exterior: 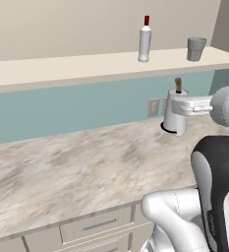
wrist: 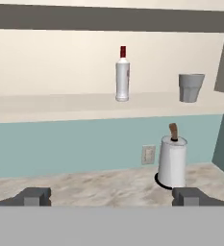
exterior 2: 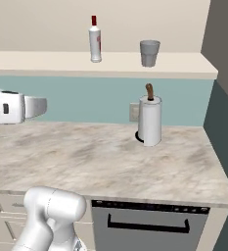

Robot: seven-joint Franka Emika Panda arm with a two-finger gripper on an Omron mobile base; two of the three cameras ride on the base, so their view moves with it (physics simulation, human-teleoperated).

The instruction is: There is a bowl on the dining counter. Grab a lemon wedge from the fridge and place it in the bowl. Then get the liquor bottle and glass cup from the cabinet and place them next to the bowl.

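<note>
One liquor bottle [wrist: 122, 74] and one glass cup [wrist: 191, 87] are standing apart on the shelf [wrist: 60, 108]; one paper-towel roll [wrist: 172, 163] is sitting on the tabletop [exterior 2: 110, 157]. Jaws are hanging released, empty.

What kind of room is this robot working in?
Most likely a kitchen: a marbled stone counter with a paper towel roll, a built-in appliance below, and a shelf holding a bottle and cup.
</note>
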